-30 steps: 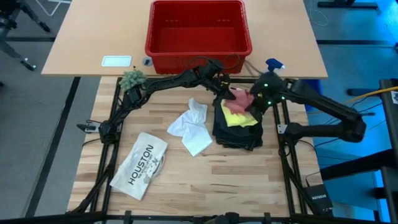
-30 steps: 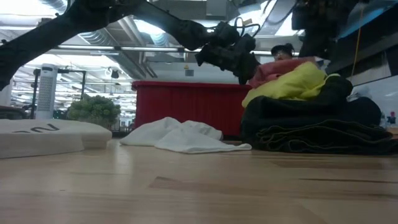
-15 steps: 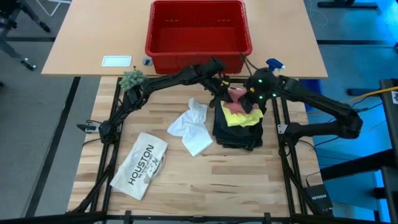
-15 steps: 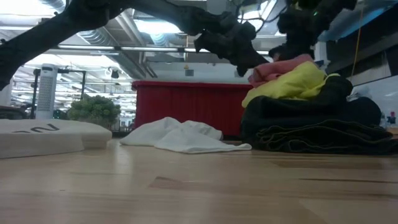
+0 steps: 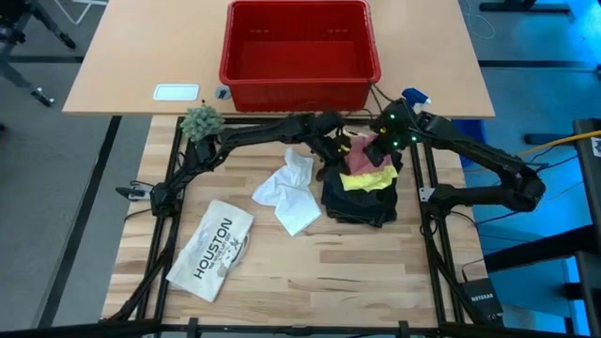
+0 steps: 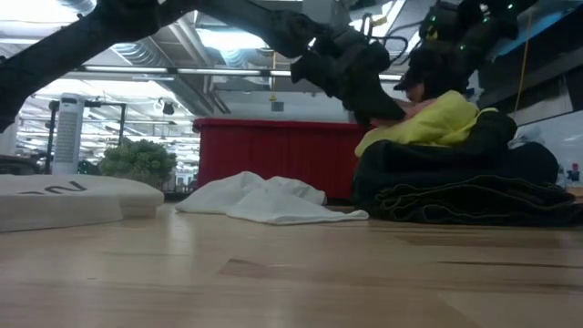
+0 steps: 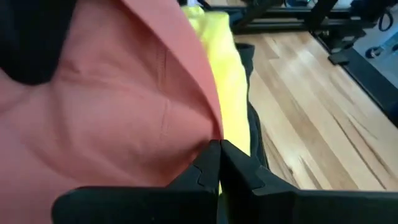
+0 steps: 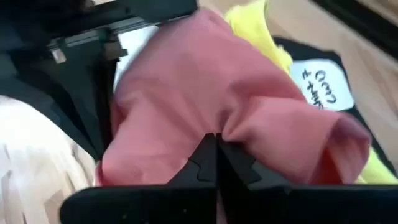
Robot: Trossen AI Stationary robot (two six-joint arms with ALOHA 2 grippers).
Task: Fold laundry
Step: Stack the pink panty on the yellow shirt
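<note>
Both pincers, left [image 5: 335, 150] and right [image 5: 377, 150], at pink cloth [image 5: 360, 156] atop yellow T-shirt [image 5: 364, 179], black trousers [image 5: 357, 201].

On the table [image 5: 282, 272], the small cloth [image 5: 360, 158] lies on the T-shirt [image 5: 366, 180], which lies on the trousers [image 5: 357, 202] at the right. The loose cloth [image 5: 289, 192] lies left of that stack, the printed item [image 5: 211, 249] farther left and nearer the front. The basket [image 5: 299, 42] stands behind them.

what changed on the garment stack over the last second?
Both grippers lowered the pink cloth they already held on the stack. The left gripper moved frontward and down with it; the right gripper carried its side backward and down. Each now pinches it with fingers shut. The yellow T-shirt, black trousers, white cloth and red basket stayed put.
</note>
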